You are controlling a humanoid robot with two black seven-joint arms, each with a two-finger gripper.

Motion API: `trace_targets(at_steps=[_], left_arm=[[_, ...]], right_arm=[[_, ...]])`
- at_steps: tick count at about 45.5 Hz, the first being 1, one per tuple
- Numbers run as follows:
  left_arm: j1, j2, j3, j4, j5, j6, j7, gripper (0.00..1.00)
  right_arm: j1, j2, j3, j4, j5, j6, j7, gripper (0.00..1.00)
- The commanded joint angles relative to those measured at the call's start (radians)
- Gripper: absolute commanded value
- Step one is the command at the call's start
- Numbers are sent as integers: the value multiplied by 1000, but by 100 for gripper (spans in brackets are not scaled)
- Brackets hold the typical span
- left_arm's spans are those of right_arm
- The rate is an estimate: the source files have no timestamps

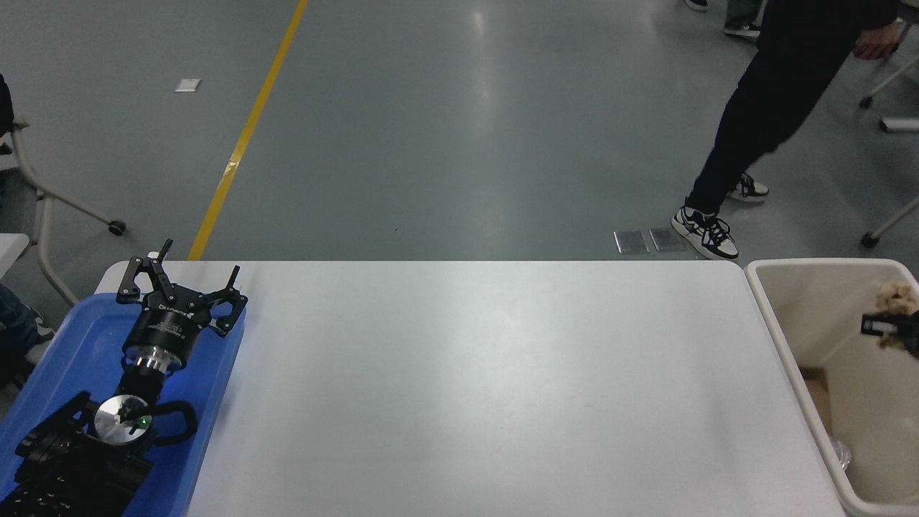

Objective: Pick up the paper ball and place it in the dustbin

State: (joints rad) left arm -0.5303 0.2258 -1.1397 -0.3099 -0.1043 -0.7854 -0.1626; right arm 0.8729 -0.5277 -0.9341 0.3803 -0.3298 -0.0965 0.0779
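Gripping wrinkly paper ball, right tool above smooth dustbin.

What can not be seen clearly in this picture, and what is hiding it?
- Right gripper: head view, cut off by the right edge; only a black tip shows, shut on the paper ball.
- Paper ball: partly covered by that tip.
- Dustbin: its right and lower parts run off the frame; what lies at its bottom is too small to name.
- Left gripper: parked, open, over the blue tray, whose left part is cut off.
- Person: cut off by the top edge.
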Motion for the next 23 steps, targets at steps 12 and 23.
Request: trace_targets(at_steps=[12, 23], left_arm=[[0, 0, 0, 0, 0, 0, 0, 99], [0, 0, 0, 0, 0, 0, 0, 99]], right_arm=[[-149, 89, 83, -135, 130, -14, -3, 0], [-147, 87, 83, -153, 135, -11, -1, 97]])
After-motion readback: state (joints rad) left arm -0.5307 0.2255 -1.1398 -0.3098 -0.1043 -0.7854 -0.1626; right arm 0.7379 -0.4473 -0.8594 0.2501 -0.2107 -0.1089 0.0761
